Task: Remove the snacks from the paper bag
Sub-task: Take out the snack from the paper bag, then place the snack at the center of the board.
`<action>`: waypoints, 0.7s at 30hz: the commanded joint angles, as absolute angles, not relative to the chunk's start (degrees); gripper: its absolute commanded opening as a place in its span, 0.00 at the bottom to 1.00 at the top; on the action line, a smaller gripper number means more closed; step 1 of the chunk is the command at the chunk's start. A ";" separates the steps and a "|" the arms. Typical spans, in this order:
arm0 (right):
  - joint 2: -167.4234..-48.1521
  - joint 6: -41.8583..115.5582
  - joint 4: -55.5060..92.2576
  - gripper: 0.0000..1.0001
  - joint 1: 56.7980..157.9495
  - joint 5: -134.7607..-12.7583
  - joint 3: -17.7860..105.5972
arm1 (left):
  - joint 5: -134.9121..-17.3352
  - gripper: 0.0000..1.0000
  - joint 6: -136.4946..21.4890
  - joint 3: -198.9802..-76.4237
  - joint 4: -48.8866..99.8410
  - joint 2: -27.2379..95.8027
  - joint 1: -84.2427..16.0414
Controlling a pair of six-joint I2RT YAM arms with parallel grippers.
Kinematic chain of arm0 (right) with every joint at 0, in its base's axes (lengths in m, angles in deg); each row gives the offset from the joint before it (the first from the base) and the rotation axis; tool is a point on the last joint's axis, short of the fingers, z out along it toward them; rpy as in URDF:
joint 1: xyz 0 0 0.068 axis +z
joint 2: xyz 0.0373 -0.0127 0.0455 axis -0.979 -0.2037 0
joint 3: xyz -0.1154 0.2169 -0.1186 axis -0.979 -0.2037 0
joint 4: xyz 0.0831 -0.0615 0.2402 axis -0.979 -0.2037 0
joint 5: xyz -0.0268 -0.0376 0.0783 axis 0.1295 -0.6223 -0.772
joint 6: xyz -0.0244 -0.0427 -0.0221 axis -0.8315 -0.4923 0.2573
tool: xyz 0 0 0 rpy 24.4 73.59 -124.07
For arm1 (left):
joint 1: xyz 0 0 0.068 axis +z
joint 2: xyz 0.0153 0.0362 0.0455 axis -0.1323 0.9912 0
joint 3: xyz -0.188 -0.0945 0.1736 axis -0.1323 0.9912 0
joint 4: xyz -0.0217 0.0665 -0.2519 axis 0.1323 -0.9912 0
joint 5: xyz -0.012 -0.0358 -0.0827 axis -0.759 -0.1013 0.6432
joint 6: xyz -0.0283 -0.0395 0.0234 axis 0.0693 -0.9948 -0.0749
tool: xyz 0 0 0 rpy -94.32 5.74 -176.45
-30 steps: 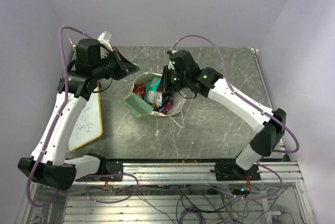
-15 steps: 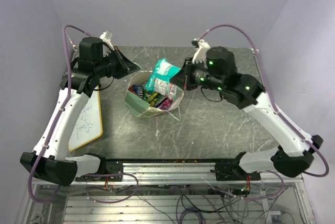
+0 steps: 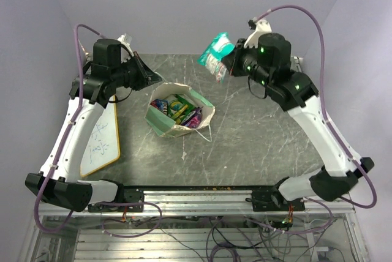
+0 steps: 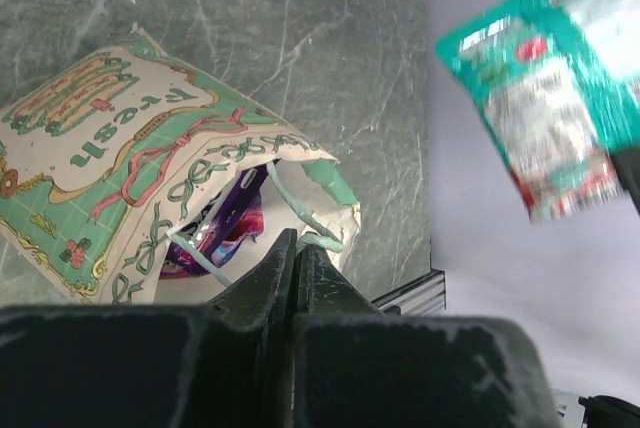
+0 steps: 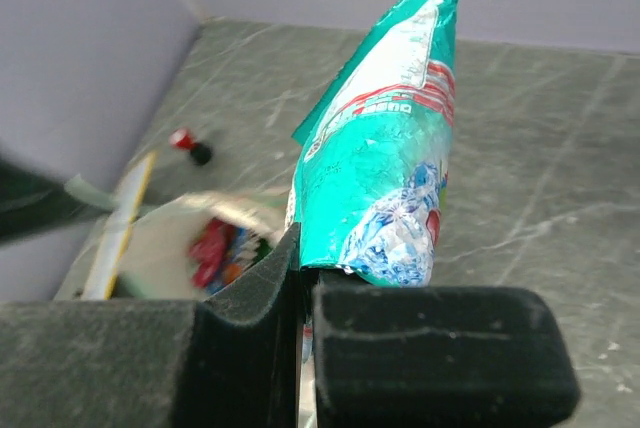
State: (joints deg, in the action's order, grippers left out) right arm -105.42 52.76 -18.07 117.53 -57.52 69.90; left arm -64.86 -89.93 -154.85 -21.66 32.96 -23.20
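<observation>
The paper bag (image 3: 164, 125) lies open in the middle of the table, with several snacks (image 3: 179, 109) showing in its mouth. My right gripper (image 3: 228, 63) is shut on a teal packet (image 3: 214, 52) and holds it high in the air, behind and to the right of the bag. In the right wrist view the teal packet (image 5: 385, 138) stands up from the shut gripper (image 5: 306, 266). My left gripper (image 4: 297, 246) is shut on the bag's thin green handle (image 4: 318, 239) at the bag's rim (image 3: 160, 87). A purple packet (image 4: 228, 228) shows inside the bag (image 4: 110, 148).
A wood-framed whiteboard (image 3: 101, 141) lies along the table's left edge. A red-capped marker (image 5: 186, 142) lies near it. A small white object (image 3: 125, 43) sits at the back left corner. A metal rail (image 3: 233, 196) runs along the near edge.
My right gripper has lifted the teal packet out of the bag, up and toward the back right. The left gripper has stayed at the bag's rim.
</observation>
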 commanded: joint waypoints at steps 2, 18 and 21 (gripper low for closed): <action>-110.43 55.33 -10.77 0.00 103.85 -63.84 68.96 | -63.82 0.07 -90.84 -153.75 -19.33 31.63 -23.60; -139.81 61.84 -7.70 0.00 91.75 -84.41 73.04 | -73.01 0.07 -88.26 -156.57 -26.12 33.16 -23.67; -143.75 65.27 -4.79 0.00 90.25 -91.56 71.78 | -70.64 0.07 -87.76 -156.75 -25.67 33.65 -23.67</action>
State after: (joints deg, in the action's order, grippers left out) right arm -140.48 59.82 -9.74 92.62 -79.13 70.81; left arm -71.72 -89.19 -156.14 -25.73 33.35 -23.20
